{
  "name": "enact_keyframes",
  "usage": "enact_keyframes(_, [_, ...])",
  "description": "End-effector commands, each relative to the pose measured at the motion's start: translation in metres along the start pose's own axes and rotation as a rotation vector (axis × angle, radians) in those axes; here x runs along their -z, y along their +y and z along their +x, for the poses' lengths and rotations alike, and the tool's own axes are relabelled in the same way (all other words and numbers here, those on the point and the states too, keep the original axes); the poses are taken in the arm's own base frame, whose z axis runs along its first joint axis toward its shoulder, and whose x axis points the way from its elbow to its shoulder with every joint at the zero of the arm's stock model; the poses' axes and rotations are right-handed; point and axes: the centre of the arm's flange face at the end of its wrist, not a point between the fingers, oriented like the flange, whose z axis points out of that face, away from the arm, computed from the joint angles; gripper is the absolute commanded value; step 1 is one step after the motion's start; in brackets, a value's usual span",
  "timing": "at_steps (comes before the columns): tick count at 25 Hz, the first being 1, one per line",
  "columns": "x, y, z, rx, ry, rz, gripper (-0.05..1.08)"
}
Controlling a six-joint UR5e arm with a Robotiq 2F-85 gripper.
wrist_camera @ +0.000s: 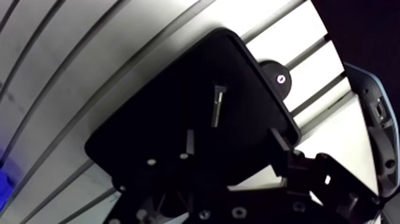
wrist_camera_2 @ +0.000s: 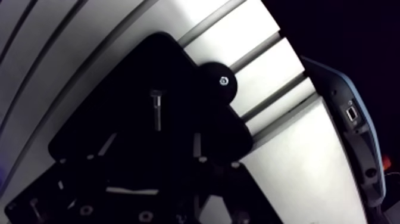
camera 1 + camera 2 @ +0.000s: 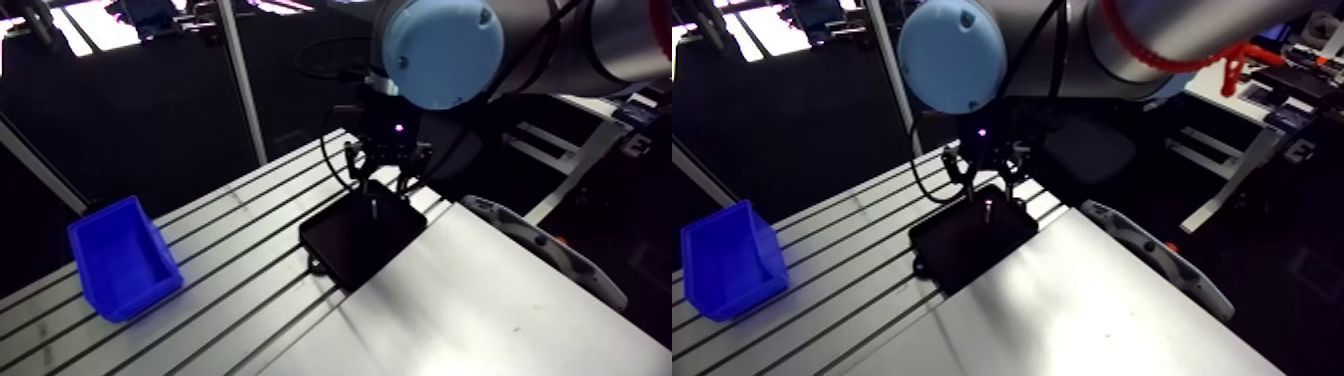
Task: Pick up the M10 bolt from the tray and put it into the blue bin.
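The M10 bolt (image 1: 218,106) is lying flat in the black tray (image 1: 158,122), just ahead of the gripper (image 1: 234,139), whose fingers are hanging apart over the tray. The blue bin (image 3: 122,262) is sitting well apart on the slotted table (image 3: 250,292).

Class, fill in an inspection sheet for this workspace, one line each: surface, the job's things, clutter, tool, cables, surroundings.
Surface: slotted metal table, with a smooth plate on the part nearest the camera.
Job's things: bolt lying loose in the black tray; blue bin standing on the table, well apart from the tray, with no bolt seen in it.
Clutter: grey device at the table's edge; black knob against one corner of the tray.
Tool: tool open over the tray, the bolt ahead of it in line with the gap between its fingers, not gripped.
Cables: nothing seen loose on the table.
Surroundings: dark floor, metal poles and a desk with equipment.
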Motion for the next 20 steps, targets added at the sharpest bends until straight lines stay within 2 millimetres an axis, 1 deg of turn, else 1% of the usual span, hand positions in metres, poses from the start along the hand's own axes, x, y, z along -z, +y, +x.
enact_keyframes(1, [-0.017, 0.002, 0.005, -0.011, 0.008, -0.035, 0.40])
enact_keyframes(5, [-0.024, 0.002, 0.007, -0.018, -0.001, -0.036, 0.44])
enact_keyframes(7, [-0.027, 0.002, 0.007, -0.027, -0.007, -0.036, 0.44])
enact_keyframes(20, [-0.028, -0.002, 0.006, -0.047, -0.008, -0.034, 0.44])
